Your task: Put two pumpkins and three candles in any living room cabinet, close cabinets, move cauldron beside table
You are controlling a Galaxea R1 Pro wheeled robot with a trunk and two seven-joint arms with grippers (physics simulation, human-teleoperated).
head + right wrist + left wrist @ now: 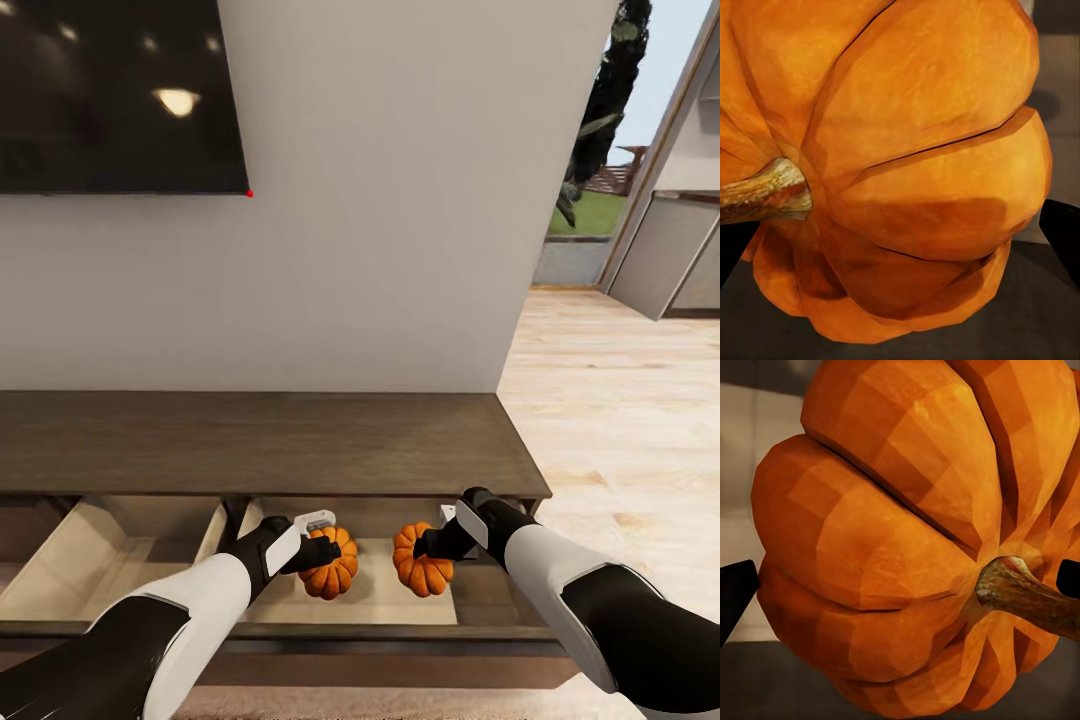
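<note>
My left tool [312, 553] grips one ribbed orange pumpkin [331, 563], my right tool [432, 545] the other [421, 560], seemingly over the long dark-brown wooden cabinet's [260, 440] open drawer at six o'clock; I should lower both before releasing.

Orange pumpkin [922, 150] close up, brown stem [765, 193] sideways, dark tool fingertips [1061, 236] flanking.

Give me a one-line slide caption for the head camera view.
Both grippers, left and right, hold orange pumpkins over the cabinet's open drawer.
</note>
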